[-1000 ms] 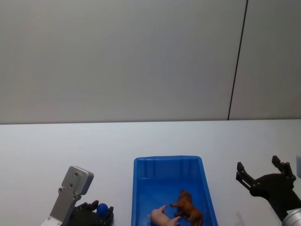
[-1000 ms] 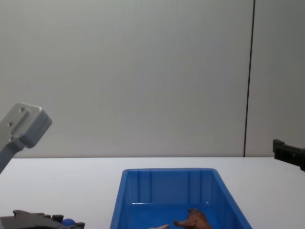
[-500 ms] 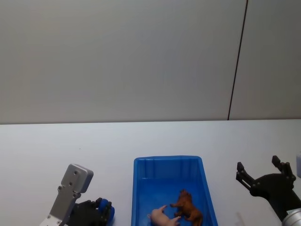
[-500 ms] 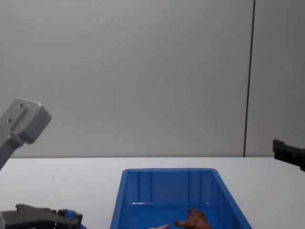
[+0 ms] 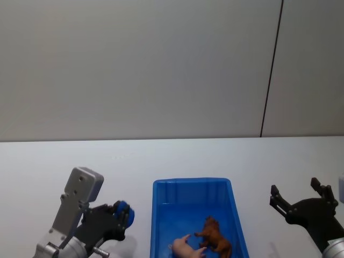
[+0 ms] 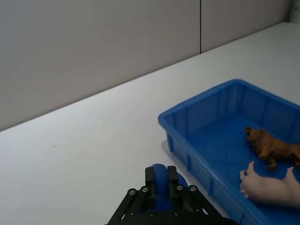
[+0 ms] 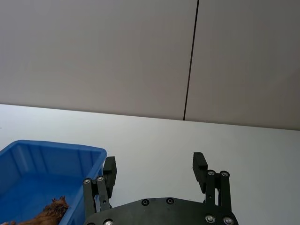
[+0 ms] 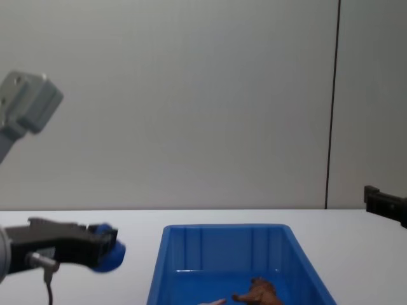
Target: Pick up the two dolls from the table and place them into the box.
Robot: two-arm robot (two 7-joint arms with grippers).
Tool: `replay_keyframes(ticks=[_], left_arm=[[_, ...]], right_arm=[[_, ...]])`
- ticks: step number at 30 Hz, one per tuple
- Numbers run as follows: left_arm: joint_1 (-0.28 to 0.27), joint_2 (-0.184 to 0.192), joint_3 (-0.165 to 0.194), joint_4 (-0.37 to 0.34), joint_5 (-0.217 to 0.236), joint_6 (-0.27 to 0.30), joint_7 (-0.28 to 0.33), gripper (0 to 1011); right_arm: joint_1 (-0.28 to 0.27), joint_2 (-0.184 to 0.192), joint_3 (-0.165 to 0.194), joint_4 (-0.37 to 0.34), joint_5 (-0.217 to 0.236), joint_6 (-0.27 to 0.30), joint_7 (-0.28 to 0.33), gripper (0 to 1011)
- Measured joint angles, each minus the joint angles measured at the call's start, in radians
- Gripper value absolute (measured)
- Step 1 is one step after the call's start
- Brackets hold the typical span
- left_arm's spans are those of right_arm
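Note:
My left gripper (image 5: 122, 216) (image 8: 105, 244) (image 6: 161, 182) is shut on the dark-blue doll (image 5: 121, 210) (image 8: 108, 253) (image 6: 157, 174) and holds it above the table (image 5: 54, 166), just left of the box (image 5: 159, 215) (image 8: 159, 267) (image 6: 206, 108). The brown lion doll (image 5: 215, 236) (image 8: 261, 292) (image 6: 272, 146) (image 7: 51, 211) lies inside the box. My right gripper (image 5: 298, 194) (image 7: 156, 168) is open and empty, to the right of the box.
A pale pink figure (image 5: 185, 248) (image 6: 267, 190) lies in the box beside the lion. A plain grey wall with a dark vertical seam (image 5: 271, 70) rises behind the table.
My left gripper closed on the dark-blue doll and lifted it off the table, moving toward the box. The right arm has stayed still.

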Motion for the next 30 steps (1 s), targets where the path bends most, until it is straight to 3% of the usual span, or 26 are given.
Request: replay_keyframes(ticks=[8, 20, 29, 30], left_arm=[[-0.016, -0.002, -0.007, -0.031, -0.001, -0.026, -0.052, 109], [-0.049, -0.026, -0.001, -0.037, -0.023, -0.055, -0.188, 59], [-0.074, -0.055, 0.014, -0.024, -0.035, -0.068, -0.269, 308], [-0.076, -0.058, 0.016, -0.022, -0.037, -0.069, -0.278, 380]], right_arm=[[0.000, 0.000, 0.000, 0.000, 0.000, 0.000, 0.000, 1001], [0.000, 0.000, 0.000, 0.000, 0.000, 0.000, 0.000, 1001], [0.000, 0.000, 0.000, 0.000, 0.000, 0.000, 0.000, 1001], [0.000, 0.000, 0.000, 0.000, 0.000, 0.000, 0.000, 1001]])
